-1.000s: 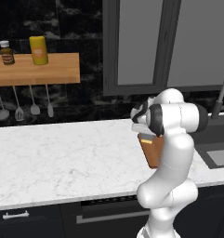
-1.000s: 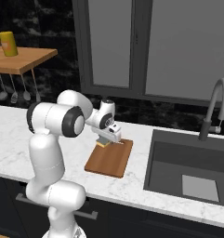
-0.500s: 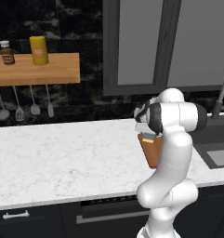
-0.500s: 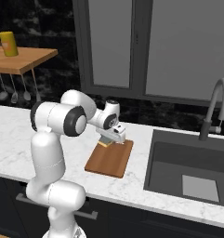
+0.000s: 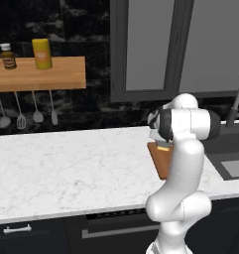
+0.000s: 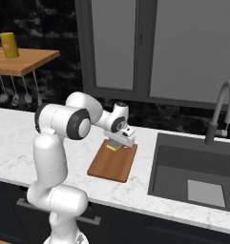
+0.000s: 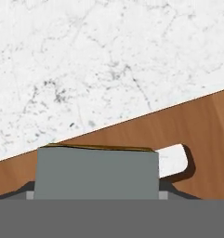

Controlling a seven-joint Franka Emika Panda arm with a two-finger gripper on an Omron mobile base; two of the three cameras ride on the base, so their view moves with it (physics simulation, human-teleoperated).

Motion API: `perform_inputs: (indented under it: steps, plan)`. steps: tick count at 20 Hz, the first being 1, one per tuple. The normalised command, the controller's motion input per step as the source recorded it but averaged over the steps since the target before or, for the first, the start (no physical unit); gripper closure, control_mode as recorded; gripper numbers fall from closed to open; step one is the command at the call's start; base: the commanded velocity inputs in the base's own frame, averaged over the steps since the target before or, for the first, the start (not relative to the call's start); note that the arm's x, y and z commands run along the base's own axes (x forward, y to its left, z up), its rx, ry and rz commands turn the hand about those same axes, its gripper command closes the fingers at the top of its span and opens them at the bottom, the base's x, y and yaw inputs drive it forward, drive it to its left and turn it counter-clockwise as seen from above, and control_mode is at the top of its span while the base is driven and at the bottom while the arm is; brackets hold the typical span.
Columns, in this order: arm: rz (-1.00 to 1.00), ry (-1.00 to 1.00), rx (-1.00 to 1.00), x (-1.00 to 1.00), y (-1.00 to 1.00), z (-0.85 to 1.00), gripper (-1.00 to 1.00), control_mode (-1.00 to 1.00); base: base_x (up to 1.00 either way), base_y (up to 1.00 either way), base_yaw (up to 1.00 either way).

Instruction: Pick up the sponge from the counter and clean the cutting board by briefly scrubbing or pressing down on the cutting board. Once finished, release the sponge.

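Small yellow sponge with grey-green scrub top [image 6: 114, 147] clamped in the two-finger tool [image 6: 117, 146], held low over the far end of the flat reddish-brown wooden cutting board [image 6: 111, 164]. Board flat on the white marble worktop [image 5: 66, 168], just beside the dark sink [image 6: 193, 171].

Black marble wall [image 5: 91, 106], grey-panelled window [image 6: 150, 47], wooden shelf [image 5: 39, 74] over hanging utensils [image 5: 27, 111], dark sink [image 6: 193, 171].

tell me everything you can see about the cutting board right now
The cutting board is a flat, thin rectangle of reddish-brown wood lying on the white marble counter, left of the sink. The hand view shows a rounded handle cut-out near one edge. The pincer holds the sponge low over its far end; contact is unclear.
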Motion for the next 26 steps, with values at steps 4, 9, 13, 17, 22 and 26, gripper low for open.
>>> perform_inputs:
  steps: [4, 9, 13, 17, 22, 26]
  plan:
    - [0.06, 0.00, -0.05, 0.00, -0.46, -0.11, 1.00, -1.00, 0.00, 0.00, 0.00]
    - [0.15, 0.00, -0.12, -0.15, -0.09, -0.18, 1.00, -1.00, 0.00, 0.00, 0.00]
    - [0.16, 0.00, 0.00, -0.85, 0.00, -0.03, 1.00, -1.00, 0.00, 0.00, 0.00]
    - [0.11, 0.00, 0.00, -1.00, 0.00, -0.07, 1.00, -1.00, 0.00, 0.00, 0.00]
    - [0.09, 0.00, 0.00, -0.93, -0.01, -0.16, 1.00, -1.00, 0.00, 0.00, 0.00]
    - [0.08, 0.00, 0.00, -0.85, 0.00, -0.27, 1.00, -1.00, 0.00, 0.00, 0.00]
